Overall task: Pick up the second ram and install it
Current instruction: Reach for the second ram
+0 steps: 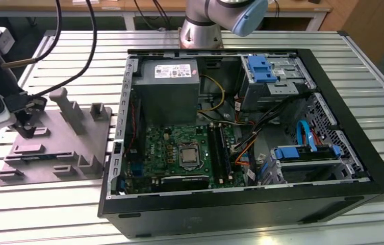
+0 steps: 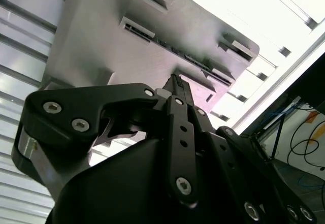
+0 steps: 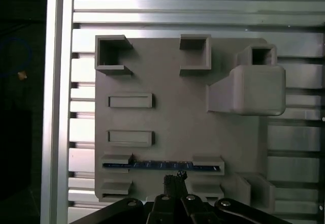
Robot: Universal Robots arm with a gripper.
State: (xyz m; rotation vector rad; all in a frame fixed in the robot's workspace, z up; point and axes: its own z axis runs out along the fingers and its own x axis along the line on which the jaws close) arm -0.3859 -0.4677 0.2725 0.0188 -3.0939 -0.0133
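Observation:
The second ram [image 3: 152, 165] is a thin dark strip with small chips. It lies on edge between two holders of the grey fixture block [image 3: 177, 117]. In the second wrist view the ram [image 2: 175, 50] runs along the same holder row. My gripper [image 3: 175, 177] hangs several centimetres above the fixture and the strip, fingers shut together with nothing between them. In the exterior view the gripper [image 1: 25, 131] is over the fixture block [image 1: 62, 140], towards its left side.
An open computer case [image 1: 355, 153] lies at the exterior view's right of the fixture, with the motherboard's black memory slots [image 1: 217, 150] inside. Cables [image 1: 76, 61] hang from the arm over the slatted metal table [image 1: 42, 214].

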